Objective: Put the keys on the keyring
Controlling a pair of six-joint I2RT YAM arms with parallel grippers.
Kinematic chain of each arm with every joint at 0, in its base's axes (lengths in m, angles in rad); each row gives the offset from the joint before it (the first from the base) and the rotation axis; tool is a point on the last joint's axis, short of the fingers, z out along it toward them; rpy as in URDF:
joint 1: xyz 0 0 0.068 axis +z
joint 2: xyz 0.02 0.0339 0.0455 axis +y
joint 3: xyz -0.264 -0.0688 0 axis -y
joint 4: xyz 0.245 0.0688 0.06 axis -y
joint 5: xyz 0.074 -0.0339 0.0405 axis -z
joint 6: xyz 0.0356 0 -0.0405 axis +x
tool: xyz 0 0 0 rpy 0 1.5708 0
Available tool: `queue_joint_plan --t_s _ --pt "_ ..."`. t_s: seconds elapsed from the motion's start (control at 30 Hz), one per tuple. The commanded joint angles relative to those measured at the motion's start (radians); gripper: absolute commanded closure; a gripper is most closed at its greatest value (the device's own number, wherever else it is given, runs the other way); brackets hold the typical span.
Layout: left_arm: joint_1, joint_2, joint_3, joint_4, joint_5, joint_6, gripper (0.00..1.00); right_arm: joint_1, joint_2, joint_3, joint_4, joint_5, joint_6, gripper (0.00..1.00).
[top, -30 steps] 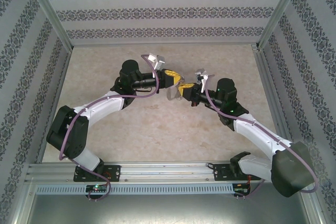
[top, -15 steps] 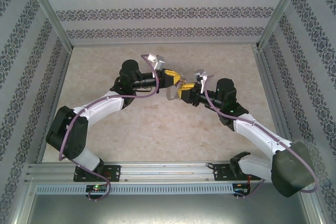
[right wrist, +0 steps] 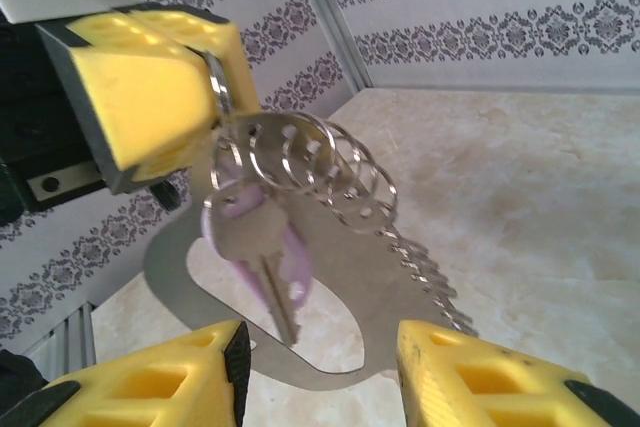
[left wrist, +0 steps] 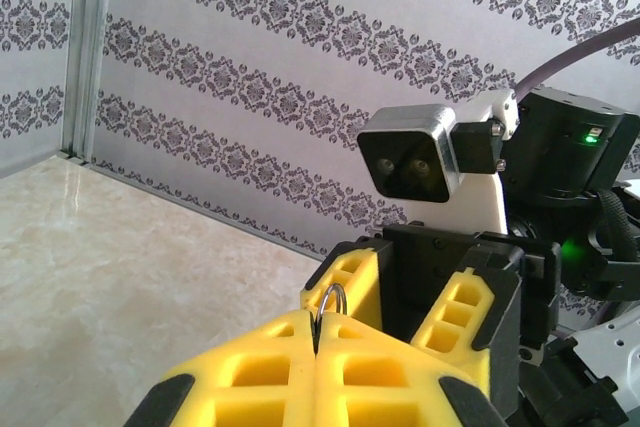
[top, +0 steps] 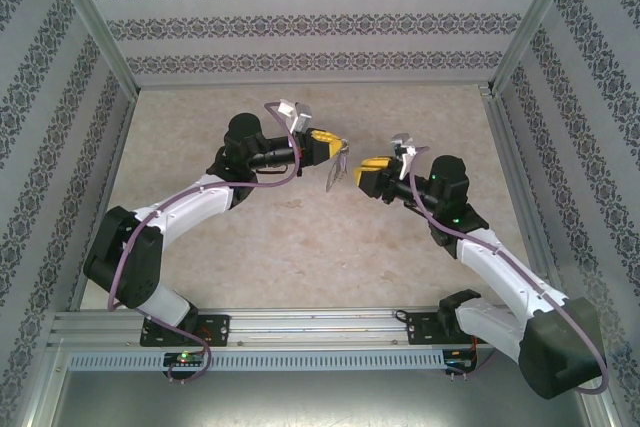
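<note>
White-shelled, black-jointed arms (top: 190, 197) trail purple cables (left wrist: 585, 45) and end in yellow, hollow-celled gripper pads (left wrist: 250, 367).

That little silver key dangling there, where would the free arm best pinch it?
Probably by the bare metal blade of the key, from the side of the right gripper, whose jaws stand open: the blade hangs tip down, clear of the left gripper, while the head is crowded by the rings.

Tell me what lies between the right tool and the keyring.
The top view shows a bare gap, table beneath, between the right tool and the keyring hanging from the left tool.
</note>
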Motion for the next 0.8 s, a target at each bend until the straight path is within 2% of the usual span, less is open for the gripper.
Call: queue_joint_plan --t_s 0.0,0.13,0.4,0.5,0.77 --pt "-0.007 -0.037 -0.01 0.02 -0.007 0.02 1.0 0.0 -0.013 0.036 0.036 -0.011 0.041 0.55" --pt "-0.007 -0.041 -0.011 0.014 -0.019 0.028 1.0 0.051 -0.024 0.046 0.025 0.109 0.053 0.49" --pt "-0.007 -0.05 -0.011 -0.005 -0.041 0.039 1.0 0.171 -0.084 -0.012 0.041 0.379 0.023 0.47" --pt "-0.007 -0.053 -0.011 -0.006 -0.044 0.04 1.0 0.195 -0.089 -0.016 0.046 0.412 0.014 0.48" --pt "-0.007 -0.052 -0.013 -0.002 -0.049 0.033 1.0 0.229 -0.03 0.028 0.056 0.406 -0.004 0.47"
